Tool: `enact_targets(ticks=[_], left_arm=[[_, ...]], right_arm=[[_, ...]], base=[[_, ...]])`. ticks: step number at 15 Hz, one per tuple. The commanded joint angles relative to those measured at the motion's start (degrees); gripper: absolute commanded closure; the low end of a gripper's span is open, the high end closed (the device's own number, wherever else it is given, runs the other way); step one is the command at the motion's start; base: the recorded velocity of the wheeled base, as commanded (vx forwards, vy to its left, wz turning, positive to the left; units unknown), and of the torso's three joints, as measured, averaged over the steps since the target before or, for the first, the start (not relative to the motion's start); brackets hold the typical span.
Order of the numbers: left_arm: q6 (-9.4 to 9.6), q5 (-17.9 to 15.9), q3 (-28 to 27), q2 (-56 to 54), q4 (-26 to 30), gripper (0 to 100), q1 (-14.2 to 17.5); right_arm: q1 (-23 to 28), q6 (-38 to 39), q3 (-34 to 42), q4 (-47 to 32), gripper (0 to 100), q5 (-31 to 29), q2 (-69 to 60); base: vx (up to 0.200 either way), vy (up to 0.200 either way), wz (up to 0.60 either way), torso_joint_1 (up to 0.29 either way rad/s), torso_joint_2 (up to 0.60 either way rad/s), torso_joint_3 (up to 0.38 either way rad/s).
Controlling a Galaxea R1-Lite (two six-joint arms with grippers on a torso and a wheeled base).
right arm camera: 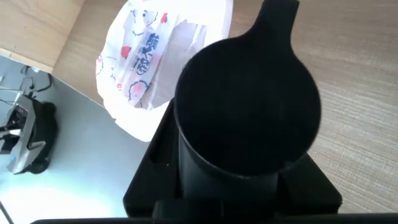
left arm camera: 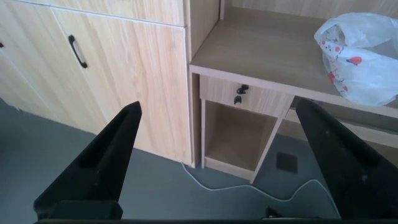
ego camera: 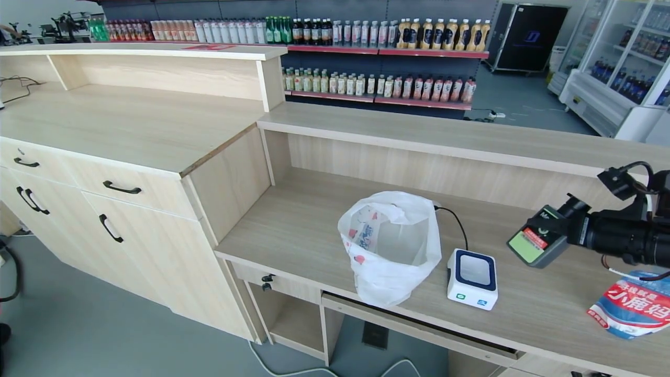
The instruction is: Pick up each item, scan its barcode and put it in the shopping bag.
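Head view: the right gripper (ego camera: 554, 231) comes in from 3 o'clock. One of its fingers shows across the near face of the box (ego camera: 531, 243), which it clamps in the air above the counter (ego camera: 314, 230). The bag (ego camera: 390, 246) stands open-mouthed near the counter's front edge, and what it holds cannot be made out through the plastic. The scanner (ego camera: 472, 278) sits just beside the bag, at its 3 o'clock. Its cable (ego camera: 455, 220) runs back behind the bag. The box hangs at 2 o'clock of the scanner, apart from it. A pouch (ego camera: 631, 309) lies at 4 o'clock of the scanner and is cut off by the frame. Bare counter stretches from the bag toward 9 o'clock, up to the side wall.

Left wrist view: the left gripper (left arm camera: 217, 106) has its fingers spread wide and holds nothing. It hangs over the floor (left arm camera: 161, 186) in front of the counter. The bag (left arm camera: 360, 56) is on the counter beyond, partly cut off. A drawer (left arm camera: 245, 96) with a key sits under the counter's edge.

Right wrist view: a dark shape (right arm camera: 249, 118) blocks the middle, and gripper and box cannot be told apart in it. The bag (right arm camera: 149, 62) stands beside it at the counter's edge.
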State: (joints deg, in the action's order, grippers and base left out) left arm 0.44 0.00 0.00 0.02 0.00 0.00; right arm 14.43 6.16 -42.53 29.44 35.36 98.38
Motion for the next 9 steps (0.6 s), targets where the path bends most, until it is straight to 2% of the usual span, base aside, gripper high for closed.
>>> enact_targets(ticks=[1,5,9], left_arm=[[0.00,0.00,0.00,-0.02,0.00,0,0.00],[0.00,0.00,0.00,-0.02,0.00,0,0.00],[0.00,0.00,0.00,-0.02,0.00,0,0.00]], right_arm=[[0.42,-1.67,0.87,0.00,100,0.23,1.47],[0.51,-9.41,1.31,0.09,100,0.32,4.45],[1.21,-10.20,1.49,0.62,100,6.12,5.42]], base=[[0.000,0.000,0.00,0.000,0.00,0.000],[0.000,0.000,0.00,0.000,0.00,0.000],[0.000,0.000,0.00,0.000,0.00,0.000]])
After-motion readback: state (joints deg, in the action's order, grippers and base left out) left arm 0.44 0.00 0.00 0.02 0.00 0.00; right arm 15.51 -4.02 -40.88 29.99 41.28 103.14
